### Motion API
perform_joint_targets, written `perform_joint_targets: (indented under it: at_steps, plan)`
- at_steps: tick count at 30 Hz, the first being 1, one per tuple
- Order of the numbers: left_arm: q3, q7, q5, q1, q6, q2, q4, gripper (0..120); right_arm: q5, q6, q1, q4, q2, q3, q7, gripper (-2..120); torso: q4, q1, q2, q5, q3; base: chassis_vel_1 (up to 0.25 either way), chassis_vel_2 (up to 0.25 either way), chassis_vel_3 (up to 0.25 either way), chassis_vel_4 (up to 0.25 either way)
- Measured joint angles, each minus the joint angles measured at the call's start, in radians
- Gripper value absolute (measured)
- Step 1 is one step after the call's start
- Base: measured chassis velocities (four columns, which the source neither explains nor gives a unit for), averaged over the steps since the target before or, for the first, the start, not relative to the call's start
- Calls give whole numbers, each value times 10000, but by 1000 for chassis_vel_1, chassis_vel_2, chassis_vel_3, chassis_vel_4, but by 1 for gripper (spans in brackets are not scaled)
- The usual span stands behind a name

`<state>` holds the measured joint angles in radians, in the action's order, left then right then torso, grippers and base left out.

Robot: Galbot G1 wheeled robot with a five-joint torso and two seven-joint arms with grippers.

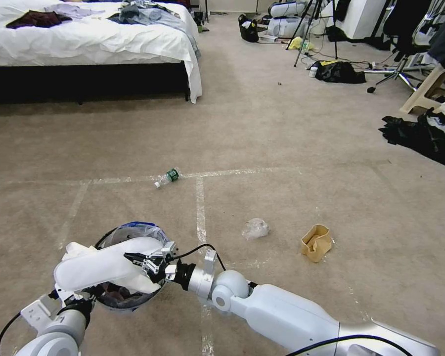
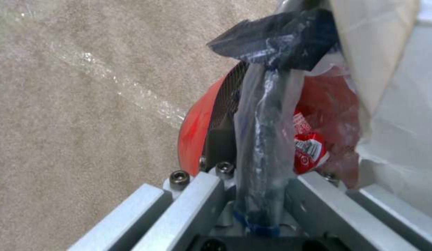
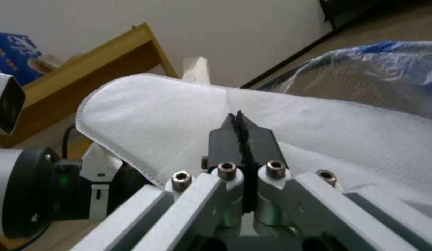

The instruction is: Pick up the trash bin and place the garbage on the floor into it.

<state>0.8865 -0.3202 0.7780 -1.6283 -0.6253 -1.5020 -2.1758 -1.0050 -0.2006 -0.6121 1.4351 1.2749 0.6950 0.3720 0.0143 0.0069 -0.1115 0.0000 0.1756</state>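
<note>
Beige carpet floor (image 1: 282,143) with worn tape lines runs from the robot to a white bed (image 1: 84,44) at far left; tripods, cables and black clothes heaps (image 1: 422,136) clutter the far right, well apart from the work area. Open carpet lies between.

Litter on the floor: a clear green-labelled bottle (image 1: 167,177) lying on the tape line ahead, a crumpled clear plastic wad (image 1: 255,228) just right of the vertical tape line, and a brown cardboard piece (image 1: 316,242) further right. All three sit apart from each other with free carpet around them.

The trash bin (image 1: 128,291) is low at left in the head view, directly in front of the robot, largely covered by the left arm's white sleeve (image 1: 106,267). It has a red wall, black rim, and a clear bag edged in blue puffing up at the far side. The left wrist view shows a red wrapper (image 2: 310,150) inside.

The left gripper (image 2: 260,195) pinches the bag's edge at the bin's rim, bunched between its fingers. The right gripper (image 1: 144,261) reaches across from the right, above the bin's opening and against the white sleeve; its black fingers (image 3: 243,139) are pressed together with nothing between them.
</note>
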Motion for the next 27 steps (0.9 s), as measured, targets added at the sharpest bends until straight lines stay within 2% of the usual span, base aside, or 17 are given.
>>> perform_joint_targets:
  at_steps: [4, 7, 8, 9, 11, 13, 15, 18, 20, 25, 27]
  plan:
    - [1, 2, 0, -7, 0, 9, 0, 0, 39, -1, -7, 1, -13, -9, -119, 0, 0, 0, 0, 0, 0, 0, 0, 0, 0]
    - [6, 2, -1, -20, 0, 14, -3, 0, 54, 11, -7, 32, -35, -42, -162, 7, 0, 0, 0, 0, 0, 0, 0, 0, 0]
    - [7, 2, -1, -24, 0, 17, -10, 0, 58, 21, -7, 64, -49, -65, -199, 13, 0, 0, 0, 0, 0, 0, 0, 0, 0]
    - [7, 2, -1, -24, 0, 17, -10, 0, 58, 21, -7, 64, -49, -65, -199, 13, 0, 0, 0, 0, 0, 0, 0, 0, 0]
    - [10, 3, -1, -29, 0, 18, -10, 0, 77, 31, -9, 108, -62, -163, -273, 25, 0, 0, 0, 0, 0, 0, 0, 0, 0]
    - [9, 4, 0, -30, 0, 19, -10, 0, 83, 31, -14, 127, -63, -208, -295, 28, 0, 0, 0, 0, 0, 0, 0, 0, 0]
    - [1, 6, -8, -30, 0, 19, -1, 0, 88, 48, -25, 207, -88, -282, -361, 40, 0, 0, 0, 0, 0, 0, 0, 0, 0]
    - [-3, 8, -12, -23, 0, 20, 0, 0, 112, 48, -38, 238, -120, -288, -376, 47, 0, 0, 0, 0, 0, 0, 0, 0, 0]
    - [-3, 9, -12, -23, 0, 32, 0, 0, 101, 47, -68, 405, -186, -425, -385, 61, 0, 0, 0, 0, 0, 0, 0, 0, 0]
    - [-3, 10, -13, -25, 1, 36, 0, 0, -2, 81, -63, 628, -208, -575, -461, 72, 0, 0, 0, 0, 0, 0, 0, 0, 0]
    - [-3, 10, -13, -25, 0, 36, 0, 0, -15, 88, -46, 783, -241, -712, -531, 85, 0, 0, 0, 0, 0, 0, 0, 0, 0]
